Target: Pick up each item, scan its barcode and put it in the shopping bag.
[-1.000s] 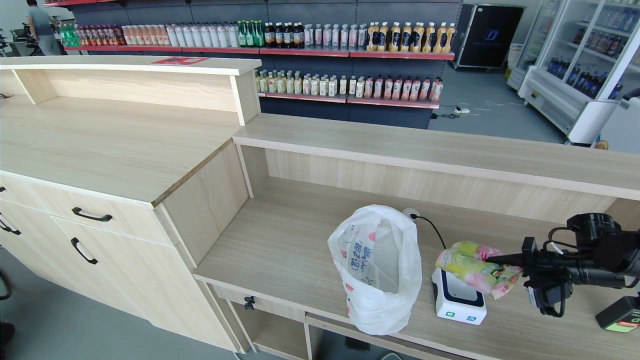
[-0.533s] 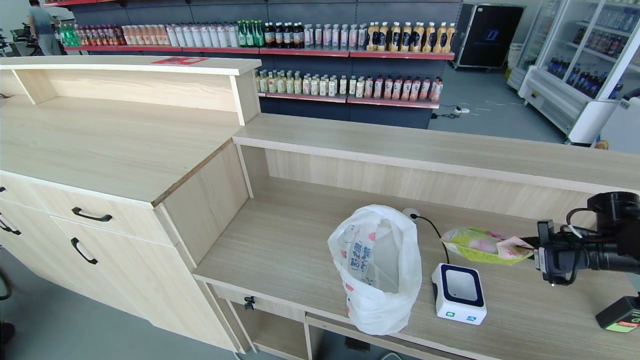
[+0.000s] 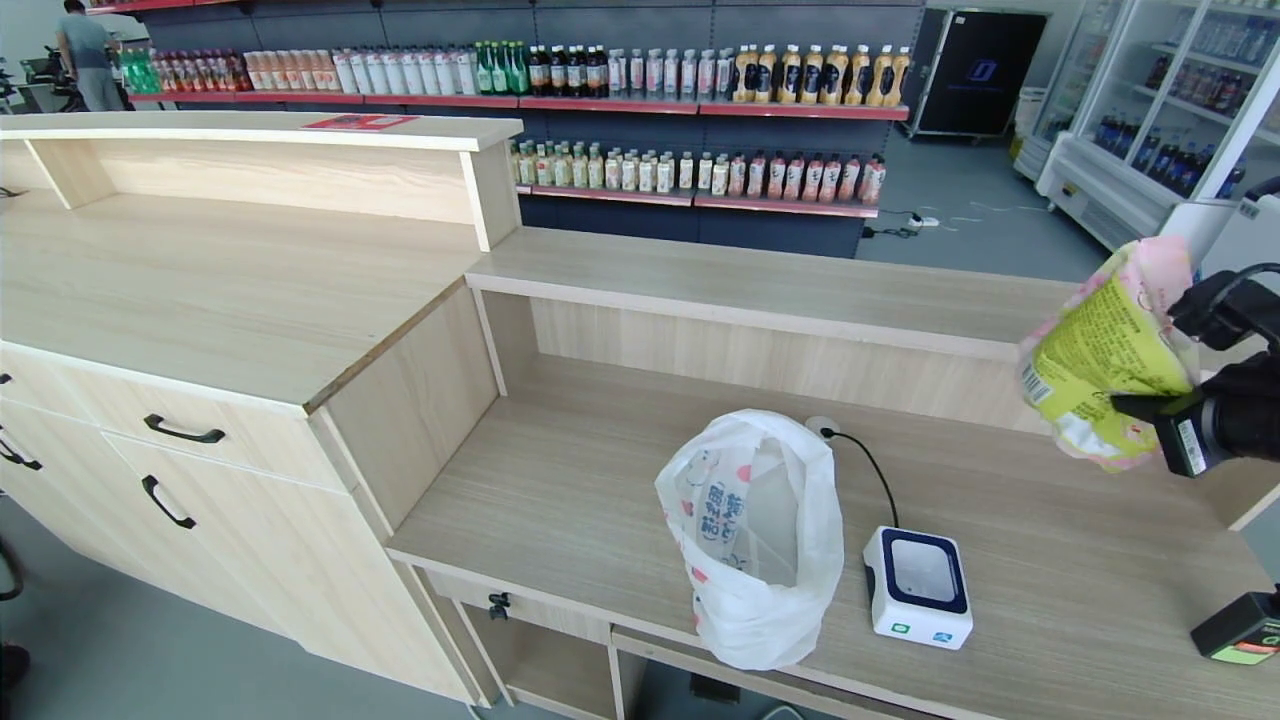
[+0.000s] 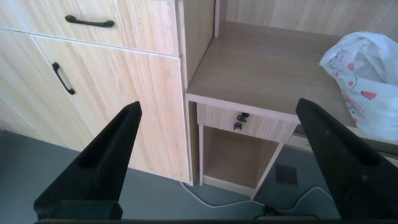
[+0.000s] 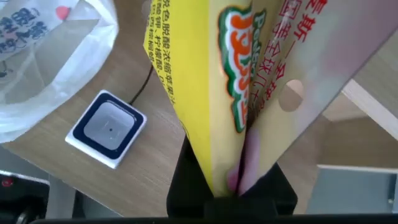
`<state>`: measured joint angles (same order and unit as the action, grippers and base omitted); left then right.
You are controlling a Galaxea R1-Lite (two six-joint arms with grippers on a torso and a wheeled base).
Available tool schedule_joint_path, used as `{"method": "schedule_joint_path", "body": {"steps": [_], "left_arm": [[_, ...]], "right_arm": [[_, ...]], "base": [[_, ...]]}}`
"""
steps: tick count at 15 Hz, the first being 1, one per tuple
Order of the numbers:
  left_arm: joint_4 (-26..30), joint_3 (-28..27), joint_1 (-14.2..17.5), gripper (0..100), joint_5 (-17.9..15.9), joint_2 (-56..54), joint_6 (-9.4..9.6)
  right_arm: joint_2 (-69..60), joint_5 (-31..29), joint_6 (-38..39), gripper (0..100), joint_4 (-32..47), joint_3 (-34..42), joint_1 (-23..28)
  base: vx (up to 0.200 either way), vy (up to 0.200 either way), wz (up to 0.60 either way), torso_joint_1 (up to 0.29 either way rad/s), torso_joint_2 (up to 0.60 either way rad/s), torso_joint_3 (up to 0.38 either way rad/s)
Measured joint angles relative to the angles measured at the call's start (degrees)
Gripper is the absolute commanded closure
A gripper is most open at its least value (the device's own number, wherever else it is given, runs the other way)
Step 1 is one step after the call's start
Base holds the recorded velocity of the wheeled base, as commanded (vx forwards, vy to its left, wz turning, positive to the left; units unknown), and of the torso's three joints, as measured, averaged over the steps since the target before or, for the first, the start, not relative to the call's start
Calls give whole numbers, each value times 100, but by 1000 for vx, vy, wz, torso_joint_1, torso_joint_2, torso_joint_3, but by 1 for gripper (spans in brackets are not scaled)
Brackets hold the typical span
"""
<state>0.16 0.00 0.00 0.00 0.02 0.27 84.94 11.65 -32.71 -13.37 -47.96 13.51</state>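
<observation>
OK, snack pack [image 3: 1105,365]: up in the air at far R end of the counter [image 3: 600,470], well above the wood, standing up out of my claw w/ a slight tilt.
R gripper [image 3: 1140,405]: clamped on the pack's lower edge. I take it as an edge nip so both faces stay bare for the scan.
scanner [image 3: 918,585]: flat on the counter, window facing up, well apart from the pack.
barcode: looks like a code patch near the pack's lower L edge in head view, turned sideways, not at the window. Too small to be sure.
shopping bag [image 3: 760,540]: standing w/ mouth open, just L of the scanner, prob. so the drop after scanning is short.
L gripper [image 4: 217,104]: fingers wide apart, holding nothing, low off the counter front near the cabinet drawers [image 4: 93,37]. Parked clear, I reckon.
next, my guess: lower the pack, roll code to the window. Risk: floppy pack folding in a thin nip.
</observation>
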Motion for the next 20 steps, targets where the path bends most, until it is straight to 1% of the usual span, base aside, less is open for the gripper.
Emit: {"method": "schedule_joint_path", "body": {"steps": [1, 2, 3, 6, 7, 8, 10, 12, 14, 15, 17, 20], "left_arm": [[2, 0, 0, 0, 0, 0, 0], [2, 0, 0, 0, 0, 0, -2], [2, 0, 0, 0, 0, 0, -2], [2, 0, 0, 0, 0, 0, -2], [2, 0, 0, 0, 0, -2, -2], [2, 0, -5, 0, 0, 0, 0], [0, 0, 0, 0, 0, 0, 0], [2, 0, 0, 0, -2, 0, 0], [2, -2, 0, 0, 0, 0, -2], [0, -2, 0, 0, 0, 0, -2], [2, -2, 0, 0, 0, 0, 0], [2, 0, -2, 0, 0, 0, 0]], "right_arm": [[-243, -706, 527, 100, -37, 91, -124], [-496, -958, 778, 100, -244, 301, -254], [-713, -1026, 885, 100, -485, 610, -349], [-1259, -1097, 701, 100, -1452, 1571, -419], [-1347, -1103, 649, 100, -1552, 1725, -419], [-1389, -1079, 606, 100, -1552, 1814, -428], [-1414, -1048, 608, 100, -1646, 1893, -692], [-1254, -1054, 772, 100, -2228, 1916, -1254], [-844, -1062, 852, 100, -2639, 1893, -1620], [-595, -1064, 873, 100, -2683, 1883, -1760], [-60, -1062, 1019, 100, -2714, 1862, -1896], [863, -1062, 1325, 100, -2700, 1777, -1902]], "base": [[0, 0, 0, 0, 0, 0], [0, 0, 0, 0, 0, 0], [0, 0, 0, 0, 0, 0], [0, 0, 0, 0, 0, 0], [0, 0, 0, 0, 0, 0], [0, 0, 600, -2, 2, 2], [0, 0, 600, 0, 0, 5], [0, 0, 600, 5, 0, 2], [0, 0, 600, 2, 5, 5], [0, 0, 600, -2, 2, 2], [0, 0, 0, 0, 0, 0], [0, 0, 0, 0, 0, 0]]}}
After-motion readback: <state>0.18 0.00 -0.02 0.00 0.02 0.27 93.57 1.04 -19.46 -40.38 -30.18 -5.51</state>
